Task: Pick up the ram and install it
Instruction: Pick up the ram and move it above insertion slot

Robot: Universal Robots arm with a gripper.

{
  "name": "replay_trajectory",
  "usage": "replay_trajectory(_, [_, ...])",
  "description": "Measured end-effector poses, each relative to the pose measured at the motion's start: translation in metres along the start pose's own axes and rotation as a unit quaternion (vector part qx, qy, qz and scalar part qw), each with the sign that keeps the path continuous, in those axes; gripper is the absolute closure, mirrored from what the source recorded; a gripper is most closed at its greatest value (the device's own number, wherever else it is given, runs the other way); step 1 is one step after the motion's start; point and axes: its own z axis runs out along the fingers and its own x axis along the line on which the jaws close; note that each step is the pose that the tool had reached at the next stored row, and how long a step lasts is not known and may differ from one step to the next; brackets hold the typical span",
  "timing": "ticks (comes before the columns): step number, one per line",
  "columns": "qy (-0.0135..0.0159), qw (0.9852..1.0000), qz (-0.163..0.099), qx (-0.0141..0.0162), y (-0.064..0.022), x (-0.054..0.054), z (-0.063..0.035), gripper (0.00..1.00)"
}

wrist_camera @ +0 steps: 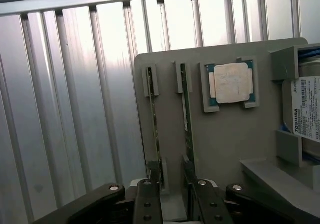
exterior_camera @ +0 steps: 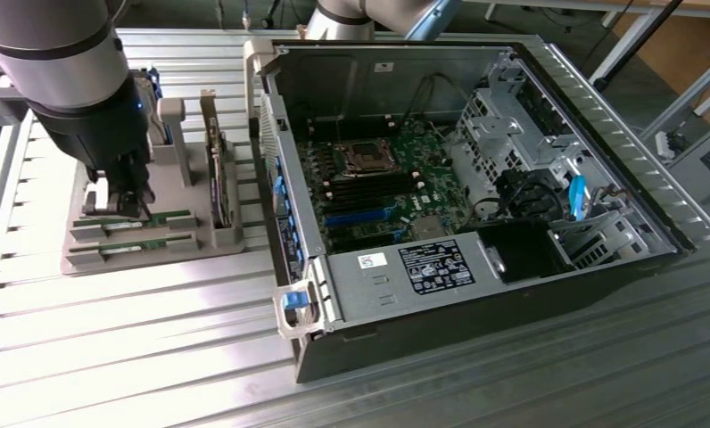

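Two rams stand on edge in slots of a grey holder (exterior_camera: 152,259), the nearer ram (exterior_camera: 141,241) in front of the farther ram (exterior_camera: 155,218). In the wrist view they are thin green strips, one ram (wrist_camera: 154,119) beside the other ram (wrist_camera: 188,114), on the holder (wrist_camera: 225,139). My gripper (exterior_camera: 119,207) is low over the holder at about the middle of the sticks. Its fingers (wrist_camera: 147,204) stand apart above the sticks. The gripper (wrist_camera: 172,201) is open and holds nothing.
An open computer case (exterior_camera: 533,80) lies to the exterior view's right of the holder, with its motherboard (exterior_camera: 415,192), processor socket (exterior_camera: 364,156) and memory slots (exterior_camera: 361,192). The holder also carries a square silver processor (wrist_camera: 231,82) and a hard drive (wrist_camera: 306,114). Ribbed metal table (exterior_camera: 129,348) all around.
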Motion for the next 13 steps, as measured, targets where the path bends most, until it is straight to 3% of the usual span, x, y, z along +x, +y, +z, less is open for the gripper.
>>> replay_trajectory(7, [0.0000, 1.0000, 0.000, 0.0000, 0.0010, 0.004, 0.0079, 0.70])
replay_trajectory(8, [0.0000, 1.0000, 0.000, 0.0000, 0.0018, 0.007, 0.0212, 0.70])
replay_trajectory(9, [0.0000, 1.0000, 0.000, 0.0000, 0.0018, 0.007, 0.0219, 0.70])
replay_trajectory(10, [0.0000, 1.0000, 0.000, 0.0000, 0.0021, 0.008, 0.0312, 0.70])
replay_trajectory(13, [0.0000, 1.0000, 0.000, 0.0000, 0.0023, 0.008, 0.0329, 0.70])
